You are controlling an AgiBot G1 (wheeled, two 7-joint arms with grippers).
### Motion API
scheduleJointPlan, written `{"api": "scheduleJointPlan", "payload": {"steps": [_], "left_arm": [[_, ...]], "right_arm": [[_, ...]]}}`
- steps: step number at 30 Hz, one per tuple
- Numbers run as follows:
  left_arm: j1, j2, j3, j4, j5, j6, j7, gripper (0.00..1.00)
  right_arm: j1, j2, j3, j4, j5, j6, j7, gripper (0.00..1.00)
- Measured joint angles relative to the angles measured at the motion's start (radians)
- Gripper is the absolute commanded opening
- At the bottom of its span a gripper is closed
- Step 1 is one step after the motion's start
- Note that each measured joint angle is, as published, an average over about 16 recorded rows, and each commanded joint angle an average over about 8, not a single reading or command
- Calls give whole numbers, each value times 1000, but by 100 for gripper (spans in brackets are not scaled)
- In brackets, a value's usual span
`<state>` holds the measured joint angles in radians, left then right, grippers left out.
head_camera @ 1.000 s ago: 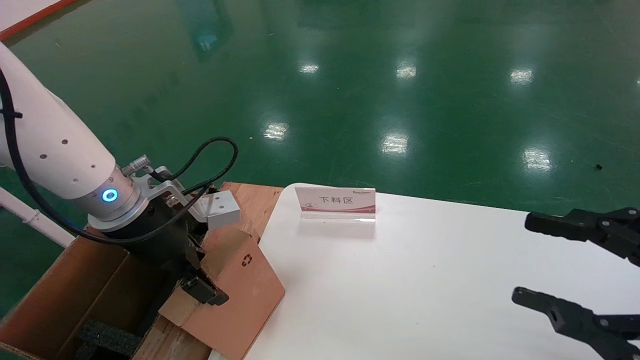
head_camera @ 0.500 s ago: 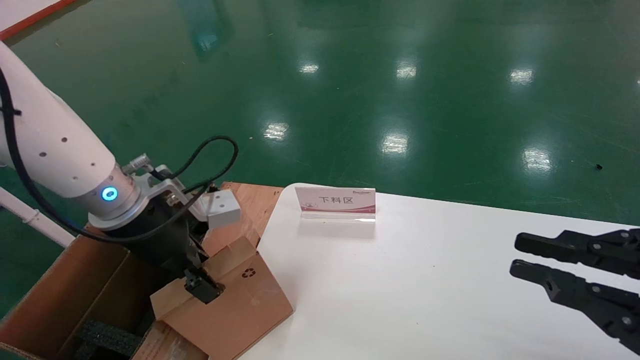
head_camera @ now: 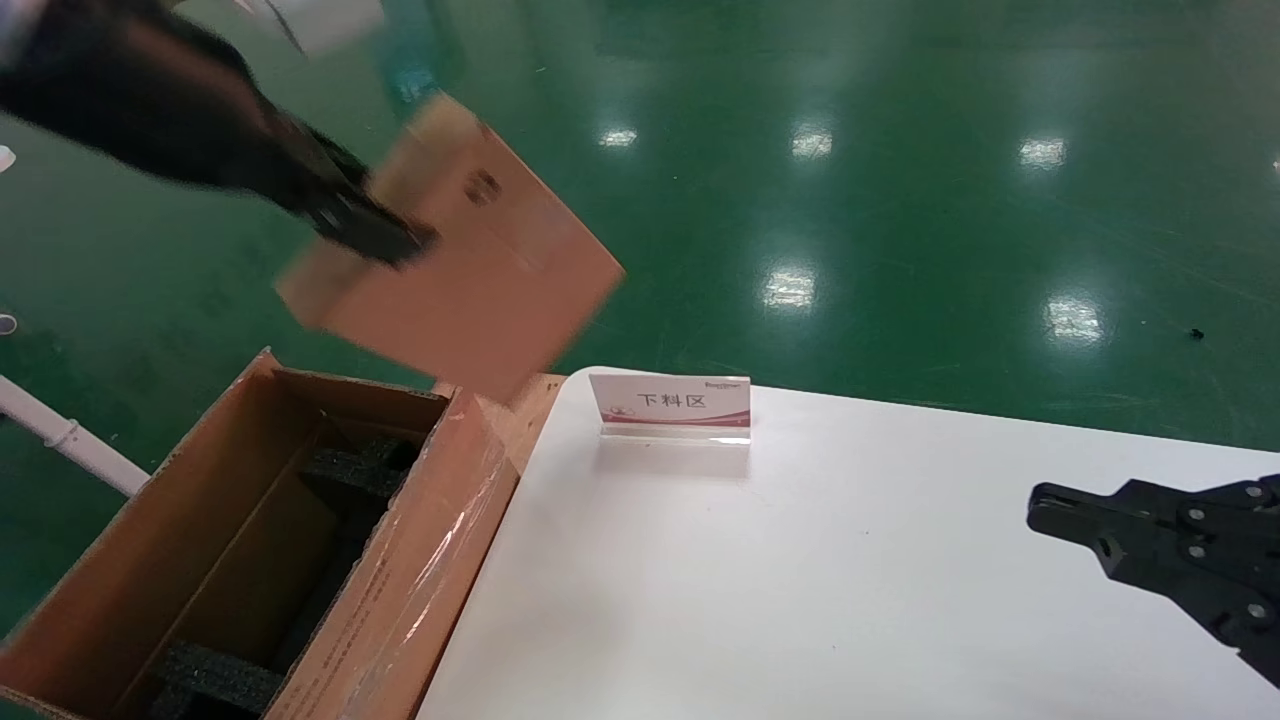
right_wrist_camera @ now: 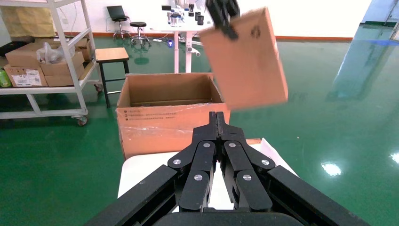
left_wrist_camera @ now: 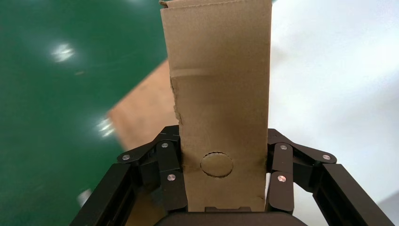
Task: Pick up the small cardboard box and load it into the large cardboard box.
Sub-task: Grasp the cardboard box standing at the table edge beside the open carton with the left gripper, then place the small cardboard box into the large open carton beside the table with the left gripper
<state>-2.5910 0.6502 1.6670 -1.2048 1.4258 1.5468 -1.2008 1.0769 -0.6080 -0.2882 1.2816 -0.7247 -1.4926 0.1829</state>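
- Above the large cardboard box [head_camera: 250, 540], in the head view, the small cardboard box [head_camera: 470, 270] is held in the air, tilted, by the left gripper [head_camera: 375, 235], whose fingers are clamped on one edge of it.
- The large cardboard box is seen standing open on the green floor [head_camera: 850, 180], just beside the left edge of the white counter [head_camera: 800, 580]; black foam pieces [head_camera: 215, 675] are seen inside it, and glossy tape [head_camera: 440, 560] is seen along the flap next to the counter.
- A small sign with red trim [head_camera: 670, 405] is seen standing on the counter near its far edge.
- The right gripper [head_camera: 1100, 525] is seen over the right side of the counter, its fingers pressed together on nothing.
- From the left wrist view, the small cardboard box [left_wrist_camera: 221, 108] is seen gripped between the two black fingers [left_wrist_camera: 171, 176], with a round perforated disc visible on the face toward the camera; the counter [left_wrist_camera: 339, 70] and floor [left_wrist_camera: 56, 94] lie beneath it.
- From the right wrist view, the right gripper [right_wrist_camera: 217, 117] is shown with its fingers [right_wrist_camera: 221, 125] closed tip to tip.
- Beyond them, the small cardboard box [right_wrist_camera: 247, 61] is seen hanging from the left gripper [right_wrist_camera: 226, 21] above the open large cardboard box [right_wrist_camera: 169, 113].
- A metal shelf rack [right_wrist_camera: 42, 61] carrying cartons, a stool [right_wrist_camera: 112, 55] and a white table [right_wrist_camera: 183, 28] are seen farther off.
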Motion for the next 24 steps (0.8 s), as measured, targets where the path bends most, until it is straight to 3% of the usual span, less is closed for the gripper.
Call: {"api": "scheduleJointPlan", "payload": {"steps": [5, 12, 18, 24], "left_arm": [[-102, 16, 83, 52, 45, 38, 14, 0], [-192, 13, 298, 94, 33, 54, 20, 0], [-228, -8, 477, 111, -17, 45, 9, 0], [-232, -38, 591, 116, -46, 28, -1, 0]], "right_arm": [[0, 0, 0, 0, 0, 0, 0, 0], [0, 0, -1, 0, 1, 0, 0, 0], [0, 0, -1, 0, 1, 0, -1, 0], [0, 1, -2, 0, 1, 1, -1, 0]]}}
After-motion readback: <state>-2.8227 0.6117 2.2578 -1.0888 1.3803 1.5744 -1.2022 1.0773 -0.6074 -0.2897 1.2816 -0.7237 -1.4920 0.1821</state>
